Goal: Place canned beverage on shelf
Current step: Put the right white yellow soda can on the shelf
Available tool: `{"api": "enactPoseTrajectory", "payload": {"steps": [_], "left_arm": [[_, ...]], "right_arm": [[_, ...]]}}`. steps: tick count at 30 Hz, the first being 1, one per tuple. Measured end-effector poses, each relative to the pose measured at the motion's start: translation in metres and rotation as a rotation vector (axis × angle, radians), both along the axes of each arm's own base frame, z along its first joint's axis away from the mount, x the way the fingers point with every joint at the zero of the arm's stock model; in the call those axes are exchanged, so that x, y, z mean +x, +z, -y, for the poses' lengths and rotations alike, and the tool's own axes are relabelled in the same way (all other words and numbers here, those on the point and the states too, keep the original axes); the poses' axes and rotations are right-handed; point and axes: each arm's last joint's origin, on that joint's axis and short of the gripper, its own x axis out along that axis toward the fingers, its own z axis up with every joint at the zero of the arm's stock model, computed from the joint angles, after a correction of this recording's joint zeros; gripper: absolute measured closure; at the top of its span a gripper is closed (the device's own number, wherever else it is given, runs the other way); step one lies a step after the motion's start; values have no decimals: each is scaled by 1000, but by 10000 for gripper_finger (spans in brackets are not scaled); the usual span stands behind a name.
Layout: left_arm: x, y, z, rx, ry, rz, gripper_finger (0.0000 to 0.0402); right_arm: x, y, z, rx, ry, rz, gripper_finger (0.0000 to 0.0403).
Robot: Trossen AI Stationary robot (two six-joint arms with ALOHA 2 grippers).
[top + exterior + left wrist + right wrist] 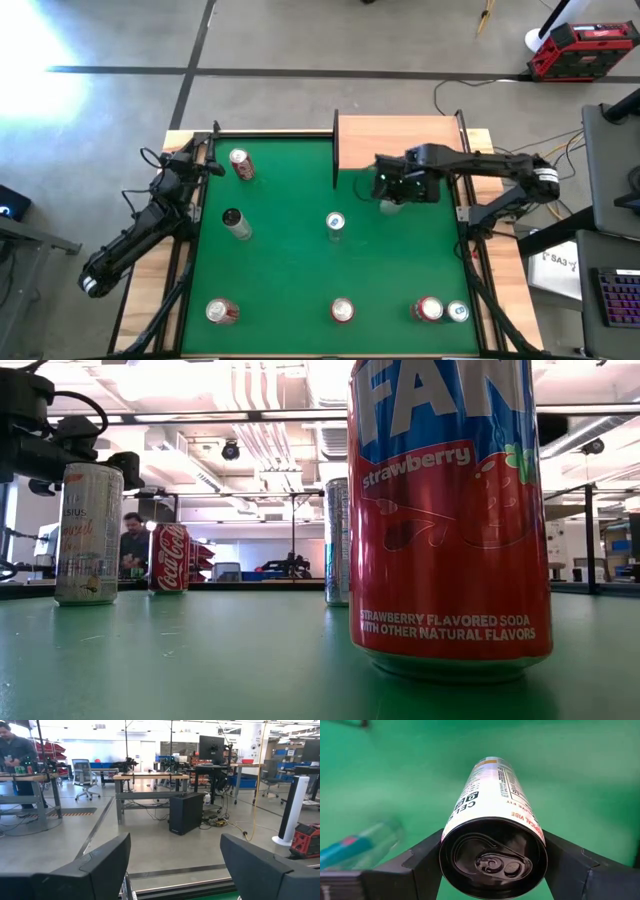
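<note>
My right gripper [392, 190] hangs over the green table [290, 270], just on the near side of the shelf [400, 140], a tan board at the far edge. It is shut on a slim white can with a black top [495, 810]. In the high view only a pale bit of the can [390, 206] shows below the gripper. My left gripper [203, 160] waits at the table's far left corner. It points level out into the room, and nothing is between its fingers [105, 865]. My right gripper pinches the white can between its two fingers [427, 857], on opposite sides of the wall just below the top rim [451, 837]. The fingers come from above, pointing down. The can hangs upright below them, clear of the green table.
Other cans stand on the table: a red one [241, 163] far left, a dark one [236, 224], a blue-topped one [335, 222] mid-table, and several along the near edge, among them a strawberry soda can [450, 510]. A person stands in the room beyond the table.
</note>
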Motion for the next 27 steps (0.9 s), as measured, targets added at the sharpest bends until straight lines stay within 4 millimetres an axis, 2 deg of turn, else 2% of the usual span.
{"api": "enactPoseTrajectory", "payload": {"steps": [3, 10, 17, 27], "left_arm": [[0, 0, 0, 0, 0, 0, 108], [0, 0, 0, 0, 0, 0, 108], [0, 0, 0, 0, 0, 0, 108], [0, 0, 0, 0, 0, 0, 108]], "right_arm": [[11, 0, 10, 1, 34, 34, 137], [32, -15, 29, 50, 102, -5, 138], [31, -18, 45, 134, 69, 3, 138], [25, -10, 43, 142, 74, 32, 117]]}}
